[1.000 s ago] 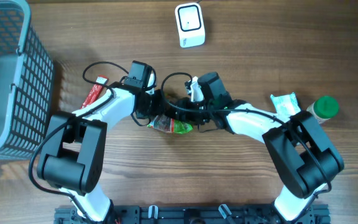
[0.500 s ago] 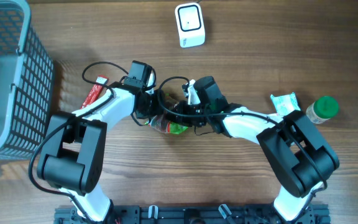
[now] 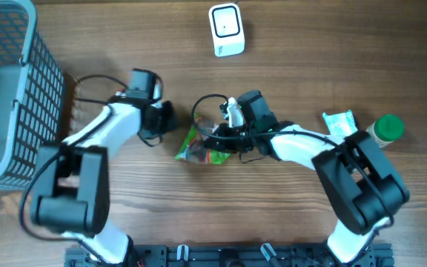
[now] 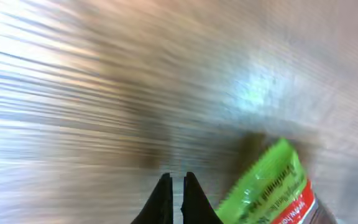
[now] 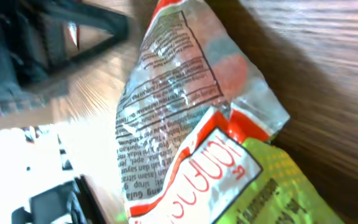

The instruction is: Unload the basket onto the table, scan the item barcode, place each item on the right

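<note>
Overhead: snack pkt (image 3: 199, 150) at centre frame, well below scanner (image 3: 226, 30) at top. Right gripper (image 3: 217, 135) pinched tight on pkt's upper edge. Left gripper (image 3: 164, 117) closed, empty, left of pkt, apart.
Left wrist (blurred): fingers (image 4: 161, 198) together, green pkt lower right.
Right wrist: pkt fills frame, printed text toward cam.

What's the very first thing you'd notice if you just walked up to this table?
The bright green and red snack bag in the middle of the overhead view, pinched by the right gripper; it also fills the right wrist view. Next come the white scanner at the top of the overhead view and the big grey basket on the left.
</note>
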Robot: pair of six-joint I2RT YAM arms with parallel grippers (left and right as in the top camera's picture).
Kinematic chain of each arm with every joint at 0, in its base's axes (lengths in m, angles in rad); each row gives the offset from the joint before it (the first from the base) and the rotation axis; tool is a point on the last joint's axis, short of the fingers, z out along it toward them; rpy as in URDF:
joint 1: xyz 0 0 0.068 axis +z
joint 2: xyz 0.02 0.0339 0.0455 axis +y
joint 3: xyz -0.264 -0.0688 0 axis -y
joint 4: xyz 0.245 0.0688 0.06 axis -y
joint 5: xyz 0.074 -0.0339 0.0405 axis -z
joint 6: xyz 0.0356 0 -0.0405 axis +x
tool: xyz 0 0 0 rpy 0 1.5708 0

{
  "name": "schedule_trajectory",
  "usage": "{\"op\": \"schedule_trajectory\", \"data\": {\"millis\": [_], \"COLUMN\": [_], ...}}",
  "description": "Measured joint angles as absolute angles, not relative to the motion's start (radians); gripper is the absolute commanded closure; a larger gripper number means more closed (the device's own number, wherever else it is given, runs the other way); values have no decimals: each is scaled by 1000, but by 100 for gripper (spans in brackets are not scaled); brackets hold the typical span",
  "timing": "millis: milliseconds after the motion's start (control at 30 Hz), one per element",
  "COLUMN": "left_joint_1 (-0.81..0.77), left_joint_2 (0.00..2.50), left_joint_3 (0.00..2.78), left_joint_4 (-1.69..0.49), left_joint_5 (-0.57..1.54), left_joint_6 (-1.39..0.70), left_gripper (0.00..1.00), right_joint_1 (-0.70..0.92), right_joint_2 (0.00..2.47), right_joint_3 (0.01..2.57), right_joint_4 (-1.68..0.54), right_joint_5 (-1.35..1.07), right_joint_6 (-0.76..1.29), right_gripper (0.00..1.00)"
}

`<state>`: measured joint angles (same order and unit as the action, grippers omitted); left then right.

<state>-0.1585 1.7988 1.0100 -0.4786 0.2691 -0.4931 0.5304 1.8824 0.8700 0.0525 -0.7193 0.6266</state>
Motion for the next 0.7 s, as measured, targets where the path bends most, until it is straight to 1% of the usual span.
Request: {"op": "schedule_trajectory", "data": {"millis": [133,200,267,300,467,500,533,567,700], "left_joint_1": [-126,-125,-126,-126,-126,-126,-126,-126,-126], "left_joint_2": [1671,1567,1481,1448,1342,1335,1333,1333,1335], "left_joint_3": [1005,1005,1005,1005,1005,1005,1005,1005,1005], "left_joint_4": [-486,-485,-484,-485,-484,-480,-478,-477,-495], "left_joint_5": [232,199,163,142,12,-22,-47,-72,-177], "left_joint_6": [-493,-493,-493,-493,-447,-429,-412,-395,-334], "left_gripper": [96,96,89,88,88,84,68,0,0], "right_joint_1": [502,488,474,469,457,457,457,457,457], "right_joint_2": [1794,1726,1649,1616,1463,1439,1421,1388,1346], "right_joint_3": [868,867,866,867,883,889,894,906,918], "right_joint_4": [-73,-138,-215,-255,-463,-495,-513,-535,-543], "right_joint_5": [-716,-701,-673,-657,-531,-503,-484,-445,-389], "right_joint_6": [481,413,343,313,178,161,150,124,93], "right_gripper": [95,96,96,96,96,96,96,96,96]}}
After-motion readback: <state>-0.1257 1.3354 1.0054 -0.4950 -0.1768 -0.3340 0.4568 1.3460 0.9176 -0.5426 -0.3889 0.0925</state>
